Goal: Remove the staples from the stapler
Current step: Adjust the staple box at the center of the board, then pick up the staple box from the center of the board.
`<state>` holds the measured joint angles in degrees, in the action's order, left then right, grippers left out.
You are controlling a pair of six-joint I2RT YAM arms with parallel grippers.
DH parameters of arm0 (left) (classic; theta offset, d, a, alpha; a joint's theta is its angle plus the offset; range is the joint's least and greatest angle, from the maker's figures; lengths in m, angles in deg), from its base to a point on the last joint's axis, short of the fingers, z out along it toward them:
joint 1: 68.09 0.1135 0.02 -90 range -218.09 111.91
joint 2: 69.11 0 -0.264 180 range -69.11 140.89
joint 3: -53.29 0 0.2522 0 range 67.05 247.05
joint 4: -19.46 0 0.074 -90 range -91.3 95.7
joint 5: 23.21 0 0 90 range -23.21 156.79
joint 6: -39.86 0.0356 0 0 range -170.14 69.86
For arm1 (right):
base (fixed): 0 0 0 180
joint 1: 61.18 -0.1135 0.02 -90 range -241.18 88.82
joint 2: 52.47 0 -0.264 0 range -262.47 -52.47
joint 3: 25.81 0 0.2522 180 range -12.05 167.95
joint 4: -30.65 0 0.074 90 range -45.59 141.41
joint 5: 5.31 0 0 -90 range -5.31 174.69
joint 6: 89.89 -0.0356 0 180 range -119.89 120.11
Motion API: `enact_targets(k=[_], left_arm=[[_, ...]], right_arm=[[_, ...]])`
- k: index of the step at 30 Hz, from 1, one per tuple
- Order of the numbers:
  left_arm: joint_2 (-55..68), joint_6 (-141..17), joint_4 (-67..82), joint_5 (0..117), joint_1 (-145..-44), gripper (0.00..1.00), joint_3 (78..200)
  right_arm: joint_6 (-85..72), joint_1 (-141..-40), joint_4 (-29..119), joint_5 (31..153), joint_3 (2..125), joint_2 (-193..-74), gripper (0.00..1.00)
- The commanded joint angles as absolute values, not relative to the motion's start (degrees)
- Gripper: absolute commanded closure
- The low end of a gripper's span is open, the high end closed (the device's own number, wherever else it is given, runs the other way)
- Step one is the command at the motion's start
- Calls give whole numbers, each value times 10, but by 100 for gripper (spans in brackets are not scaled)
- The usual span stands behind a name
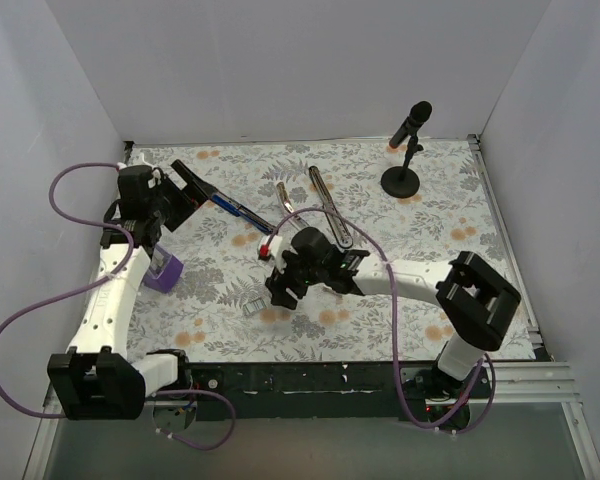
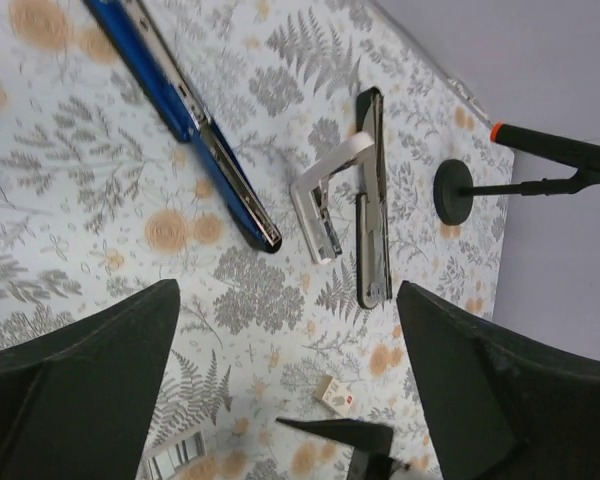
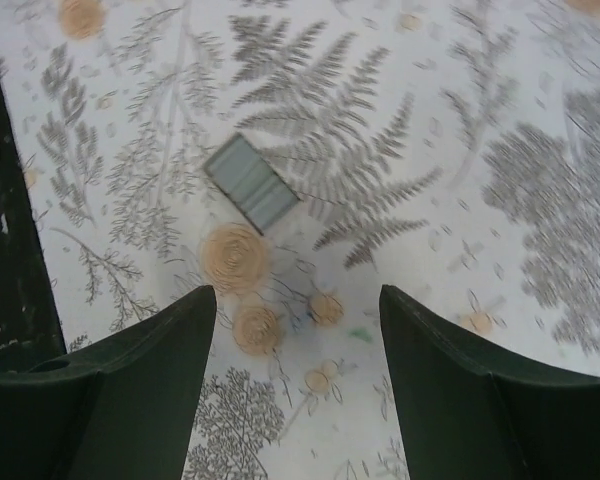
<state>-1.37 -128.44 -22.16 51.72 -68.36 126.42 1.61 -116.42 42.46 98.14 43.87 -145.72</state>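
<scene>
- The stapler [image 2: 195, 125] ran off the top edge of the left wrist view, so only part of its blue-and-black body showed. Overhead, it lay at about 11 o'clock from the middle of the table [image 1: 500, 260].
- A silvery-white piece [image 2: 318, 210] and a long dark one lay at 3 o'clock of the blue body, apart from it. Whether those two were joined at their far end was hard to make out.
- The staples [image 3: 252, 183] were a small grey block lying flat on the patterned cloth. They sat at 11 o'clock of the right claw [image 3: 295, 320] in its own view and at 7 o'clock of it overhead. The bottom edge of the left wrist view cut them off.
- The right claw stood wide apart with nothing between its fingers.
- The left claw [image 2: 288, 330] was spread wide too, gripping nothing, with the stapler at 11 o'clock of it and not touching.
- A purple block [image 1: 163, 272] at 9 o'clock of the table was half hidden by the left arm.
- A microphone [image 1: 407, 145] stood at 1 o'clock.
- A small white box [image 2: 335, 395] bore a red mark, with lettering too small to read.
</scene>
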Motion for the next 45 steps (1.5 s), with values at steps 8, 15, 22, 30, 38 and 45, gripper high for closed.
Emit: enact_targets(k=[8,15,22,30,38,45], left_arm=[[-38,-1266,-261,577,-653,2,1274],[6,-1272,-277,523,-578,2,1299],[-20,-1281,-231,488,-571,2,1248],[-22,-1281,-217,472,-572,2,1226],[-21,-1278,-211,467,-572,2,1220],[-18,-1280,-203,456,-572,2,1213]], right_arm=[[342,-1211,461,1148,583,-1605,26],[430,-1226,505,1172,625,-1648,25],[455,-1241,558,1176,656,-1671,25],[458,-1260,539,1112,656,-1691,27],[477,-1265,532,1100,651,-1690,32],[495,-1265,543,1109,650,-1694,38]])
